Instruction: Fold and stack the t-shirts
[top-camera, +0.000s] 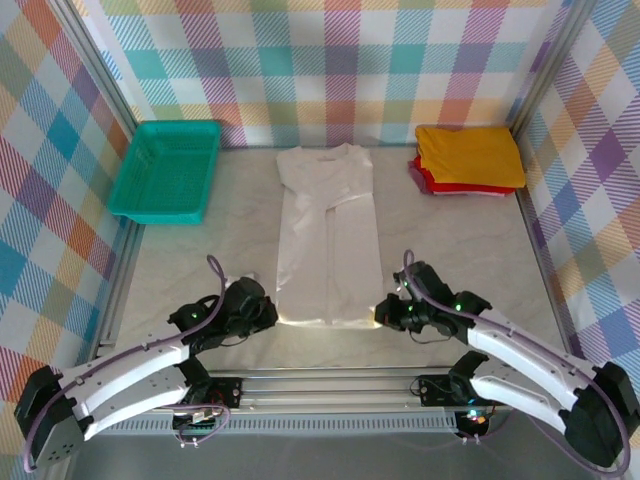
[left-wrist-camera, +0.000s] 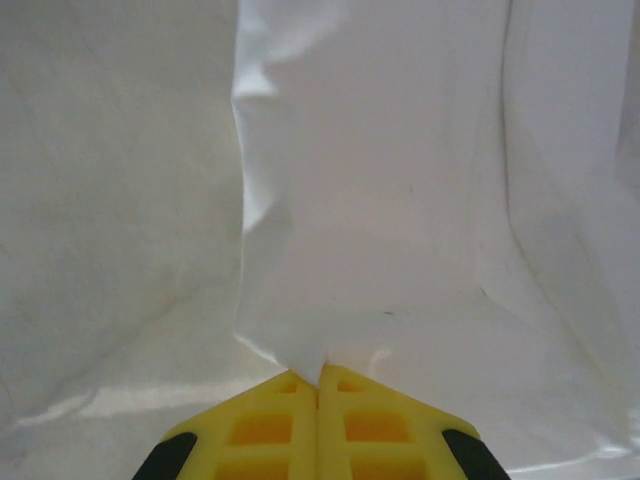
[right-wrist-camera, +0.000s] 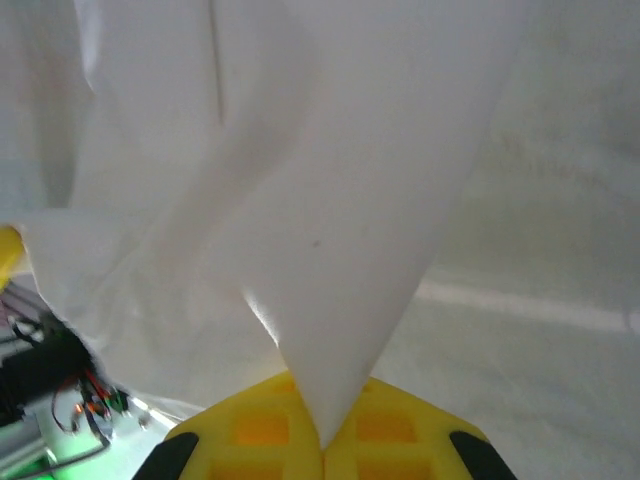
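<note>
A white t-shirt (top-camera: 327, 235) lies lengthwise in the middle of the table, its sides folded in to a narrow strip. My left gripper (top-camera: 268, 316) is shut on its near left corner, and the yellow fingers (left-wrist-camera: 270, 425) pinch the white cloth (left-wrist-camera: 360, 220). My right gripper (top-camera: 385, 314) is shut on the near right corner; a point of white cloth (right-wrist-camera: 340, 250) runs down between its yellow fingers (right-wrist-camera: 390, 430). A folded mustard-yellow t-shirt (top-camera: 470, 154) lies on a folded red one (top-camera: 445, 186) at the back right.
A teal mesh basket (top-camera: 166, 170) stands at the back left. Checked cloth walls and metal rails (top-camera: 545, 255) close in the table on three sides. Bare tabletop (top-camera: 180, 255) lies on both sides of the white shirt.
</note>
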